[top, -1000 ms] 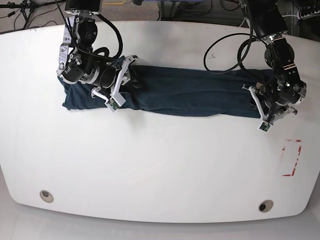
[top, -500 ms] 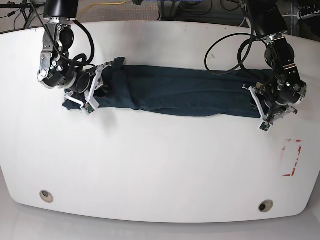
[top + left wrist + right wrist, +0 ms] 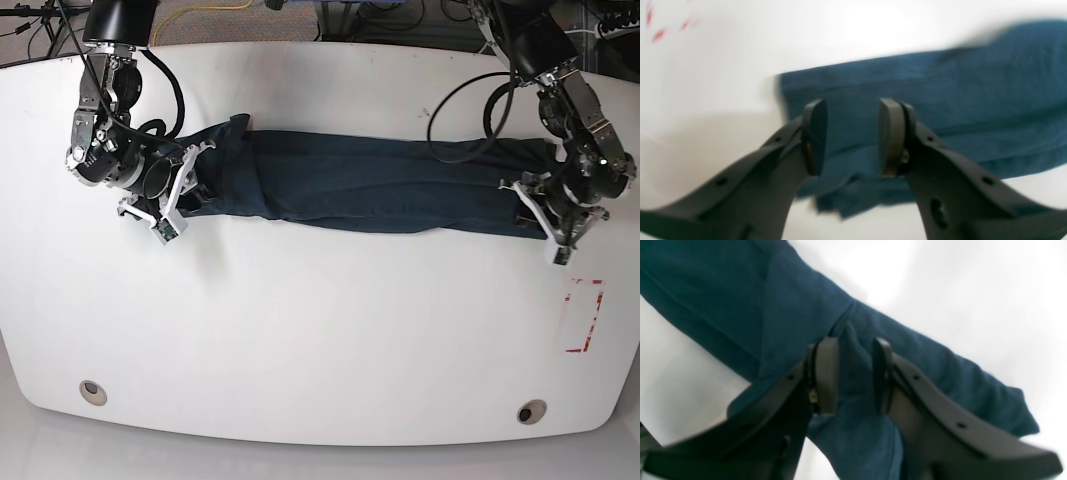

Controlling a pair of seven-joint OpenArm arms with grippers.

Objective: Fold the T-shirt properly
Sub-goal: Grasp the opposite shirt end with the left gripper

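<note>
T-shirt (image 3: 370, 187) lies as a long narrow band across the white table (image 3: 320, 330), stretched between the two grippers. Left gripper (image 3: 850, 136) sits at the band's end nearest the red markings (image 3: 585, 315); its jaws stand partly apart with a clear gap, cloth lying beyond and under the fingertips, nothing pinched (view is blurred). Right gripper (image 3: 853, 375) is at the opposite end, jaws narrow, a ridge of fabric rising between the pads; whether it is really clamped I cannot tell.
</note>
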